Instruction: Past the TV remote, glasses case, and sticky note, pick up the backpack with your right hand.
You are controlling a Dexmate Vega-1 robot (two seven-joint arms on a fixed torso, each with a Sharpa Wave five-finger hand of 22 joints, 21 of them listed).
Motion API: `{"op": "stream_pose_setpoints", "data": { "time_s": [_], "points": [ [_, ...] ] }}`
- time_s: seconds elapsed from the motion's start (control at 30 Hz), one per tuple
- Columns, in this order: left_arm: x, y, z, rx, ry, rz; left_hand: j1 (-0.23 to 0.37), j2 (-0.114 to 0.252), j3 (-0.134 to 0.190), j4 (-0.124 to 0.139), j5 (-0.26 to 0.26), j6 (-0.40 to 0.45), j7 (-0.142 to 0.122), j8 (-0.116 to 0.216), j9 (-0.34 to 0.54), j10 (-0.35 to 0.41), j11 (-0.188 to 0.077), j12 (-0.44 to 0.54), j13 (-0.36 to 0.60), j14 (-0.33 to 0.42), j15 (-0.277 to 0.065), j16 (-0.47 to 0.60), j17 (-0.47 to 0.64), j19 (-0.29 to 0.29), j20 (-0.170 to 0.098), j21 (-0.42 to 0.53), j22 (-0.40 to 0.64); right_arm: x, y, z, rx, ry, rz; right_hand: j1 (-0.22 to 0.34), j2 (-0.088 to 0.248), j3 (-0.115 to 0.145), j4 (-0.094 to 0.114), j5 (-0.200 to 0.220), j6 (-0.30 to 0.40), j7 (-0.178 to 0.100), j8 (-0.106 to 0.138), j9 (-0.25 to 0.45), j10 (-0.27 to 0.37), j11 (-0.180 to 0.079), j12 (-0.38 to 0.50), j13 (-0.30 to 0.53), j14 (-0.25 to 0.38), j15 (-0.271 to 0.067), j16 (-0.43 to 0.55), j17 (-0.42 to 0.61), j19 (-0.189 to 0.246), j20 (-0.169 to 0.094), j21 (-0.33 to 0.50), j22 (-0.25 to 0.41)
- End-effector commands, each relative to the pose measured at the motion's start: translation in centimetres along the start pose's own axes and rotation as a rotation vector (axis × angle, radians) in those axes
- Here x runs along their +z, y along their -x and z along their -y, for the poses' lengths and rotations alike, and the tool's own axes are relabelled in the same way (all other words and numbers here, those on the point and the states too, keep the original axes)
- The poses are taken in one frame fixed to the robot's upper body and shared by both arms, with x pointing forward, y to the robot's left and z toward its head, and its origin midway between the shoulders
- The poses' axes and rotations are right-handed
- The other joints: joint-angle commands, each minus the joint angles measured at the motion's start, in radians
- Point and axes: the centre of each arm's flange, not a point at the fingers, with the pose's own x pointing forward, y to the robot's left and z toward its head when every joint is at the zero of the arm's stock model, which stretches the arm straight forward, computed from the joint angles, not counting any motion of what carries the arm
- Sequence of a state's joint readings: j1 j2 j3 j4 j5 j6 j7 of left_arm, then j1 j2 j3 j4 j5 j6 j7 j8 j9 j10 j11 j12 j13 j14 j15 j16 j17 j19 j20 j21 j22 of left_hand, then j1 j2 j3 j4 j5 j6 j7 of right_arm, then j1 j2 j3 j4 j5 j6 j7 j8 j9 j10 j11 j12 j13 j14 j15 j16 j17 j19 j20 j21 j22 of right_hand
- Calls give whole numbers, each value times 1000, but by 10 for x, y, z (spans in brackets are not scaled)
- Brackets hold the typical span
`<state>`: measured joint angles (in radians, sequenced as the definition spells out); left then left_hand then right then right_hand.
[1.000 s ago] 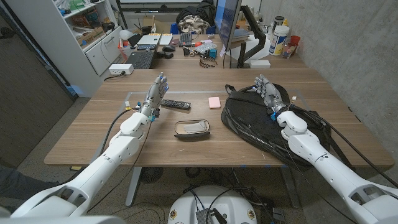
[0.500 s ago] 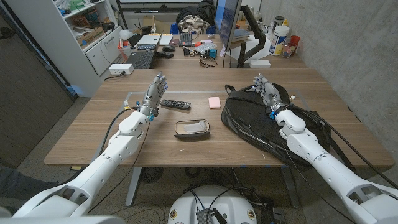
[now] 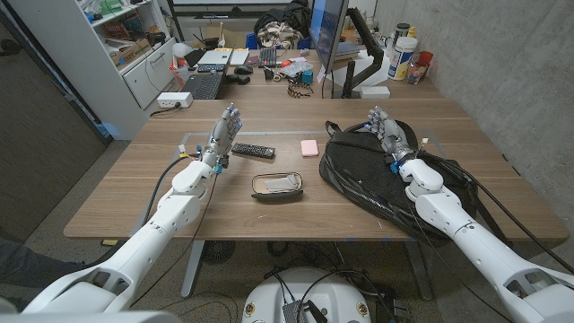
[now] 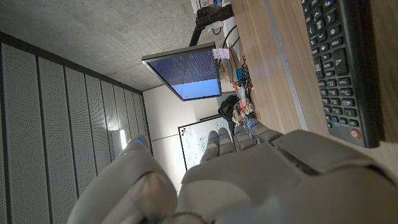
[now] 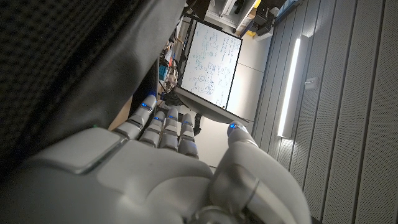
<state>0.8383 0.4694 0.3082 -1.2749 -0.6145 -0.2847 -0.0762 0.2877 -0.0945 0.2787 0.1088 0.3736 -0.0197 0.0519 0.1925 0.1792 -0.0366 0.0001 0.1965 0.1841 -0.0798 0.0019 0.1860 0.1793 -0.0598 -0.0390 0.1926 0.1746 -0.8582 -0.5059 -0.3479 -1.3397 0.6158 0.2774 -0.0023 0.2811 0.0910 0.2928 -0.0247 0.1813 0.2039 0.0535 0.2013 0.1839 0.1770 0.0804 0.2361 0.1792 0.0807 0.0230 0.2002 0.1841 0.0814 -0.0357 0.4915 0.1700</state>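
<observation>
A black backpack [image 3: 369, 175] lies flat on the right half of the table. My right hand [image 3: 391, 139] stands over its far right part, fingers straight and together, holding nothing; the backpack's dark fabric [image 5: 56, 68] runs right beside that hand [image 5: 155, 168]. A black TV remote [image 3: 253, 150] lies left of centre, and my left hand [image 3: 221, 136] stands upright just to its left, empty. In the left wrist view the remote [image 4: 339, 62] lies beside that hand [image 4: 249, 174]. A brown open glasses case [image 3: 276, 185] sits nearer the front. A pink sticky note [image 3: 309, 147] lies between remote and backpack.
The wooden table [image 3: 134, 193] butts against a second desk at the back with a monitor [image 3: 328, 40], keyboard [image 3: 203, 85] and clutter. Black cables [image 3: 502, 211] trail off the backpack's right side. A concrete wall stands close on the right.
</observation>
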Motion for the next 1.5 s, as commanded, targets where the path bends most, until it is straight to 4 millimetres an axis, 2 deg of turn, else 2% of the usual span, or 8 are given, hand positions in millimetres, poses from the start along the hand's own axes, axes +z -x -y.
{"op": "stream_pose_setpoints", "data": {
  "time_s": [0.03,0.87,1.5],
  "points": [
    [1,0,2,1,2,6,8,2,1,-3,6,3,1,7,5,-8,-1,7,4,-8,0,3,5,-11,-19,5,5,8,7,5,-5,14,33,7,0,5,-3,2,7,1,1,2,11,3,-4,3,10,3,2,3,2,-16,-4,4],
    [1,-3,2,3,13,-4,11,7,-1,-4,7,7,-1,7,5,-7,-1,7,4,-8,0,3,5,-15,-14,5,5,25,16,-2,15,91,95,17,-2,7,-14,2,10,-3,-1,3,18,1,-5,3,15,3,0,1,2,-12,-16,4],
    [3,-3,0,0,2,-7,13,11,-3,-5,8,10,-3,7,6,-5,-4,7,4,-7,0,3,5,-17,-12,4,5,47,3,-13,97,164,138,23,-4,8,-21,2,12,-12,-2,3,28,-12,-5,3,29,3,2,1,14,-12,-22,4]
  ]
}}
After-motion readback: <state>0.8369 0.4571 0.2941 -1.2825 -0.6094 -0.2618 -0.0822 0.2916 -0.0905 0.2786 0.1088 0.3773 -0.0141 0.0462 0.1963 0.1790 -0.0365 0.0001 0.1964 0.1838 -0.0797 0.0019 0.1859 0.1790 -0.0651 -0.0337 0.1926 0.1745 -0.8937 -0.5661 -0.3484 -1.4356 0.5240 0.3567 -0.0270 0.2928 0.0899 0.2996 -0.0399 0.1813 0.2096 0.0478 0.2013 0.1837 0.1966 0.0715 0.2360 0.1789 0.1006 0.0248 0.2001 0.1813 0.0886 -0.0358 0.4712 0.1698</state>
